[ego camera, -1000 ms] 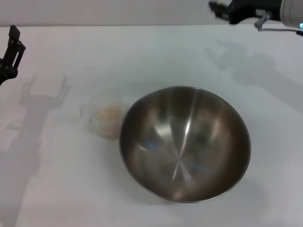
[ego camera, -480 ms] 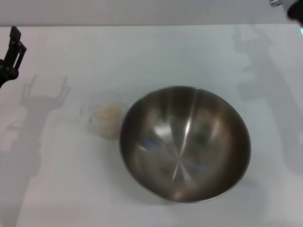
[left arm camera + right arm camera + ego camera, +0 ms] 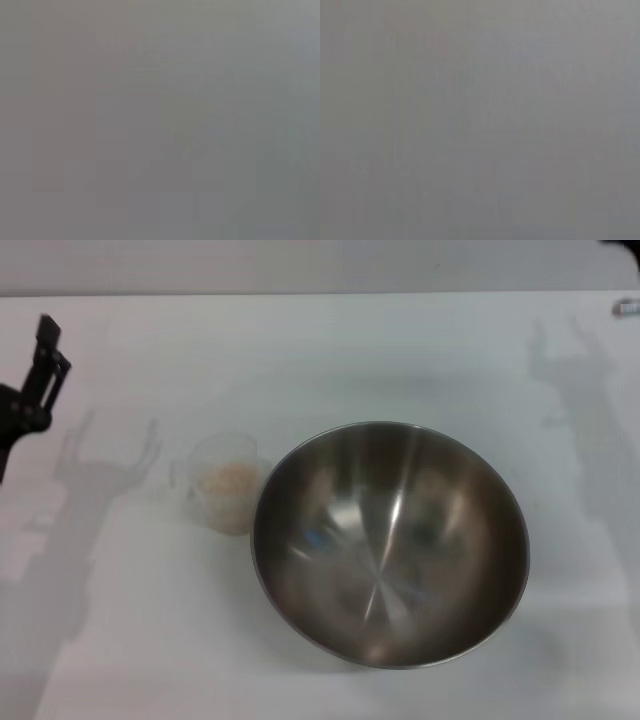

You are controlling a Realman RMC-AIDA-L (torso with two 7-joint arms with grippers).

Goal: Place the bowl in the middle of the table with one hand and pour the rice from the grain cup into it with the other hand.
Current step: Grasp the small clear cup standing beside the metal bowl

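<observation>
The stainless-steel mixing bowl (image 3: 390, 543) sits upright on the white table (image 3: 330, 350), a little right of the table's middle in the head view, its shiny inside bare of grain. Just beside its rim, on the side toward the left gripper (image 3: 45, 365), stands the frosted grain cup (image 3: 226, 494), upright, with the pale rice (image 3: 229, 478) heaped inside; cup wall and bowl rim look to be touching or nearly so, and I cannot tell which. Between the left gripper and the cup lies a broad band of bare tabletop crossed only by the arm's shadow. Beyond the bowl the surface runs white to the far edge, and toward the robot there is open tabletop below both vessels. Compared with half a second ago, the left gripper has shifted inward and a little lower from the left border, leaning toward the cup, while the right arm has drawn out at the top right corner — only a small grey tip (image 3: 626, 307) shows there now, well apart from the bowl, with its shadow on the table below. Bowl and cup have not moved. The left gripper hangs above the table, well apart from the cup, touching nothing and holding nothing; only a dark finger shows edge-on, so how far it is spread cannot be told. Both wrist views show only flat grey.
</observation>
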